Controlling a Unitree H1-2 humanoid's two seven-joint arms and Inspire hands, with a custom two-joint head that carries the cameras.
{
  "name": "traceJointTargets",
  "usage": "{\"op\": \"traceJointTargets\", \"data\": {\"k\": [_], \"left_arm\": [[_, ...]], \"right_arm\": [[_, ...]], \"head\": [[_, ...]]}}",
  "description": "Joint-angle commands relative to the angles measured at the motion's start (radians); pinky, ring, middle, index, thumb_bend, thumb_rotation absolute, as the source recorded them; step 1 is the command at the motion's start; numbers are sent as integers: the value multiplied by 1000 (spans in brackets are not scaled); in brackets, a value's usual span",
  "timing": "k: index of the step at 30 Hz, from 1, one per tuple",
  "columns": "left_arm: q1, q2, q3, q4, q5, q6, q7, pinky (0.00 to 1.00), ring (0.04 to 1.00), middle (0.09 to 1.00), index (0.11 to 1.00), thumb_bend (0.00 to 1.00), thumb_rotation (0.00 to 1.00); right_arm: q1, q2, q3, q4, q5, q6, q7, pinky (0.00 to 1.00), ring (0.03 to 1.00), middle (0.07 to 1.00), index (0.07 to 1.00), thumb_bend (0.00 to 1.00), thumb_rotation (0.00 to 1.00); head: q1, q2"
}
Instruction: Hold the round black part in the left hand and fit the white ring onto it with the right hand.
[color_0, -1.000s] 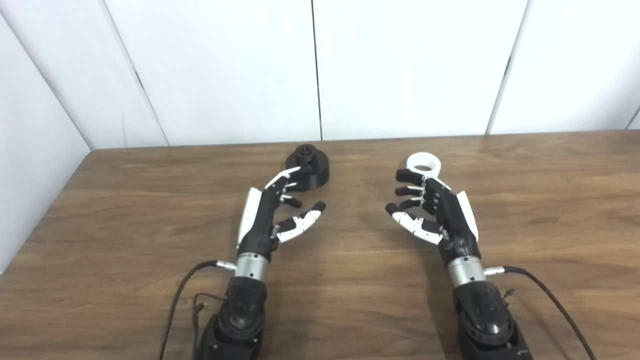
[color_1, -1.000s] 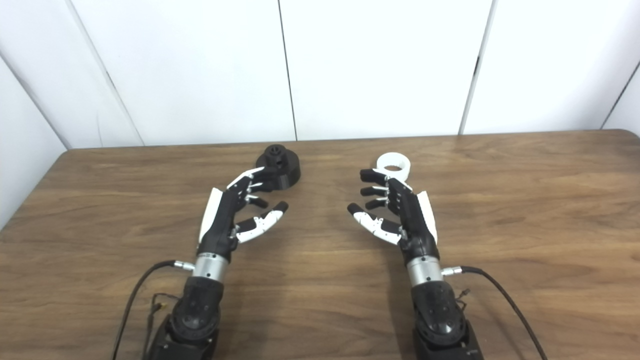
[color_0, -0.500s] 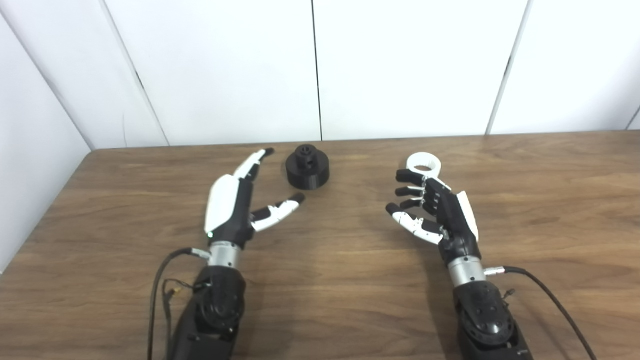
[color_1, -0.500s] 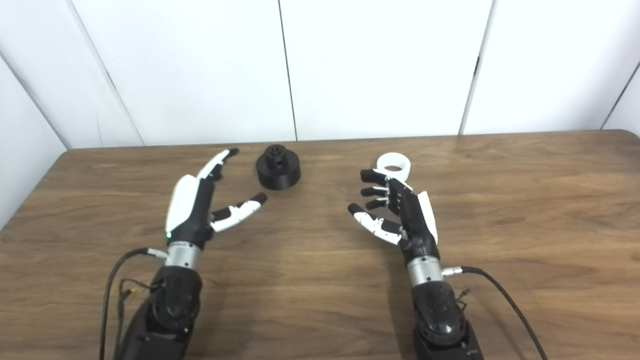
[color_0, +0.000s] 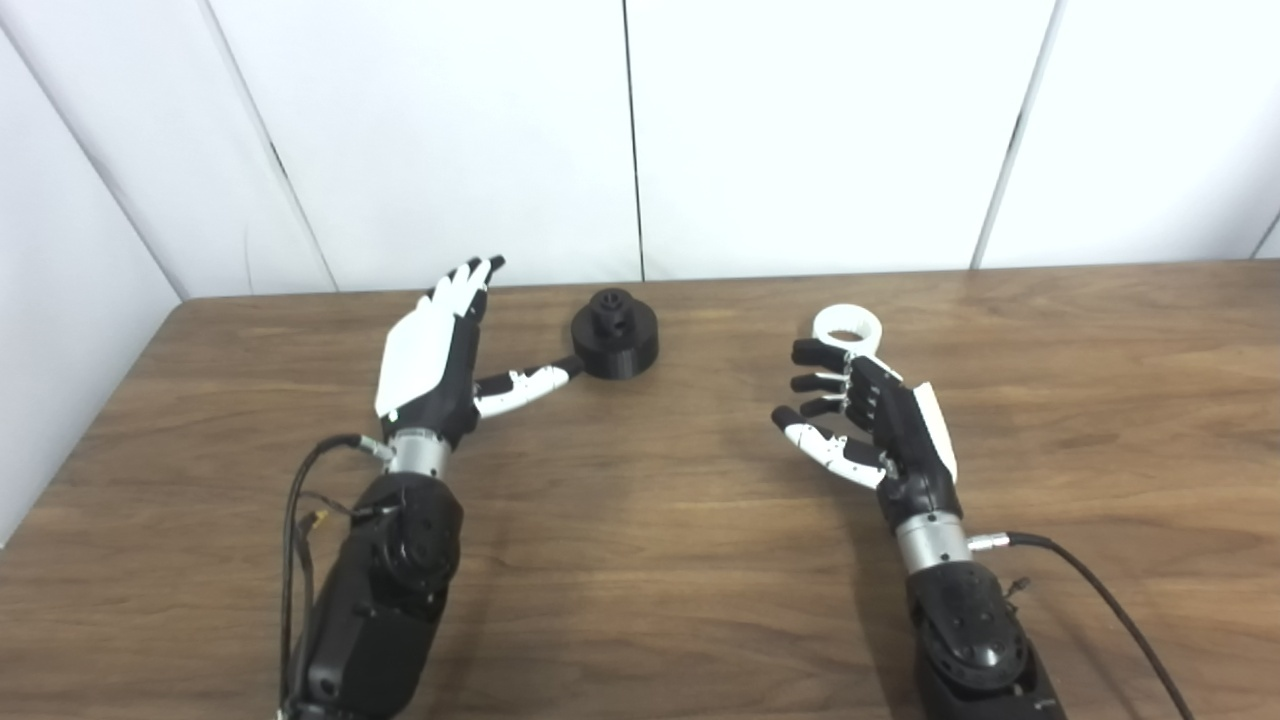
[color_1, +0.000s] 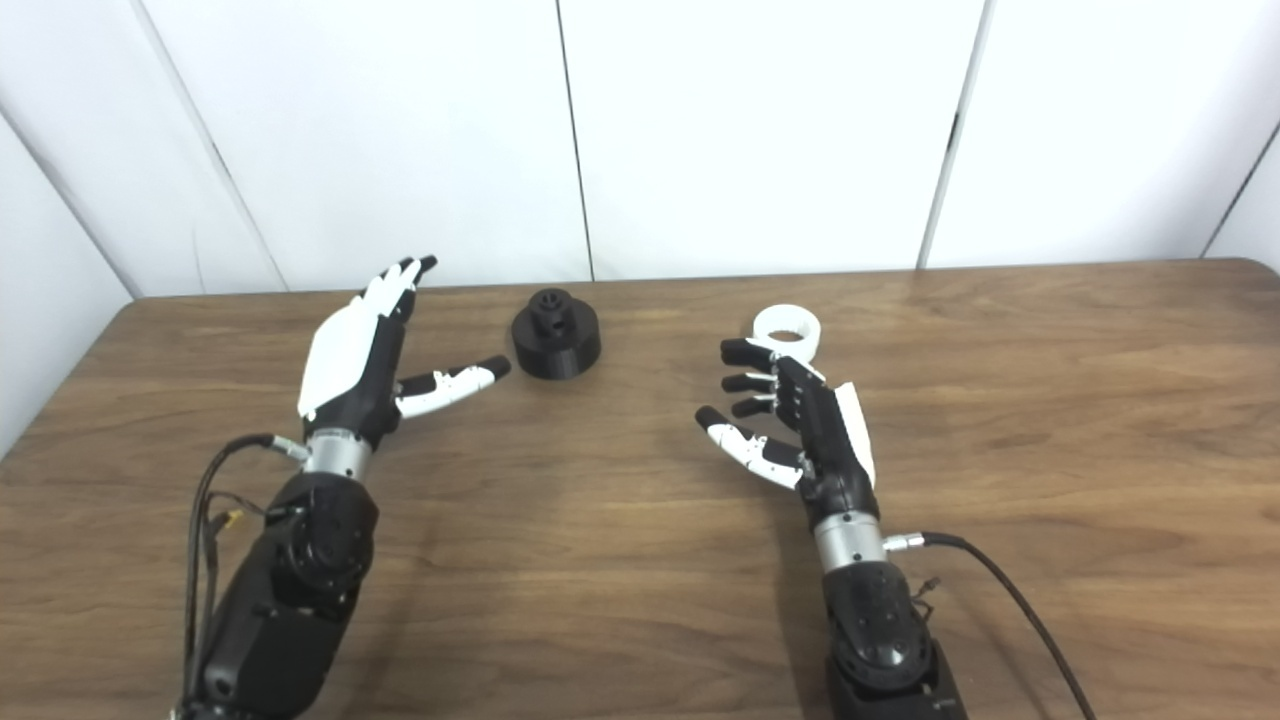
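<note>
Two head cameras, set side by side, look down and forward from the near edge of the brown wood-grain table (color_0: 700, 560) toward the white panelled wall (color_0: 800, 130) at the far side. Medium range: both forearms enter from the bottom edge. Both views share nearly the whole table. The right eye view sits a little further right: it shows the table's far right corner, and the wall seams fall further left than in the left eye view.

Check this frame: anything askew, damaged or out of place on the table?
Nothing stands out. The round black part sits flat, the white ring lies flat beyond the right hand, and both hands are open; the left hand holds nothing.
</note>
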Motion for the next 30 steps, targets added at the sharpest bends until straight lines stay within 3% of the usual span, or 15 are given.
{"op": "traceJointTargets", "data": {"k": [1, 6, 16, 30], "left_arm": [[-77, 24, -18, 23, 35, -10, 25, 1000, 1000, 1000, 938, 950, 605], [-121, 31, -41, 90, 26, -6, 17, 1000, 1000, 1000, 934, 998, 620], [-175, 31, -87, 172, 15, 26, -41, 1000, 1000, 1000, 948, 1000, 682], [-228, -6, -128, 350, -3, -1, 25, 1000, 1000, 1000, 912, 1000, 679]], "right_arm": [[-11, -1, 1, 0, -10, -31, -4, 551, 665, 737, 710, 556, 65], [-12, -1, 1, -1, -13, -27, -6, 539, 659, 738, 713, 558, 90], [-12, -3, 0, -10, -14, -12, -3, 540, 657, 738, 712, 559, 96], [-13, -8, 3, -5, -9, -22, 3, 550, 666, 743, 716, 548, 72]], "head": [[-3, 0], [-5, -3], [-9, -4], [-13, -8]]}}
